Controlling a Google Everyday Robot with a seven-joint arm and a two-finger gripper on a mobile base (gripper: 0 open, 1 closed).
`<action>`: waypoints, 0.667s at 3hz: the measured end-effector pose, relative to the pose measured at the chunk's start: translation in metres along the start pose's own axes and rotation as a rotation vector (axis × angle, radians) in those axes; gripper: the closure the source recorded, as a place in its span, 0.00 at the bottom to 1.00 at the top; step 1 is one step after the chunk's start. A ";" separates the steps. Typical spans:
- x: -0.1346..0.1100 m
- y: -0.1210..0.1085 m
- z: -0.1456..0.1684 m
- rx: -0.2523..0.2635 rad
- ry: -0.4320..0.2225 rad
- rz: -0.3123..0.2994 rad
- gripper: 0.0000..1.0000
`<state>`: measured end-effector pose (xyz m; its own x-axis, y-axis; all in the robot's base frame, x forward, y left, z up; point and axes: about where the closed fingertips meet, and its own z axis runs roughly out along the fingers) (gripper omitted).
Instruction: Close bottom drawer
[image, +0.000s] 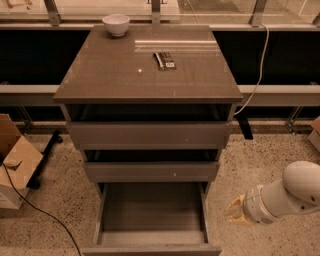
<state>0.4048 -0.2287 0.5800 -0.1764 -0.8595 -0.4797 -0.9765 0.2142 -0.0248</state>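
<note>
**Q:** Gripper position and condition?

**A:** The gripper (235, 212) is low at the right, above the speckled floor (260, 160). It points left, toward the cabinet, at the end of the white arm (295, 192), which enters from the right edge. It is near the right side of the open drawer but apart from it, with no contact. Whether it is spread or pressed together cannot be determined. Nothing is seen held in it.

**Q:** Location of the bottom drawer?

**A:** The bottom drawer (150, 215) is the lowest of three in the grey-brown cabinet (150, 80). It is pulled far out toward the camera, with its floor and both side walls exposed. Its front panel lies at the lower frame edge.

**Q:** Status of the other drawers?

**A:** The middle drawer (150, 171) sits directly above it and has a small white speck near its right end. The top drawer (150, 134) is taller and wider. A dark gap shows above each of these two fronts.

**Q:** Items on the cabinet top?

**A:** A white bowl (116, 24) stands at the rear left. A dark flat object (164, 60) lies near the centre and is too small to identify.

**Q:** Surroundings?

**A:** A cardboard box (15, 165) is on the floor at the left, with a black cable (45, 215) running beside it. A white cable (257, 70) hangs behind the cabinet at the right.
</note>
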 end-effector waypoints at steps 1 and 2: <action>0.003 0.003 0.007 -0.014 -0.005 0.007 1.00; 0.010 0.002 0.022 -0.010 0.045 0.026 1.00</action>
<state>0.4040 -0.2263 0.5556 -0.2065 -0.8738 -0.4403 -0.9728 0.2318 -0.0037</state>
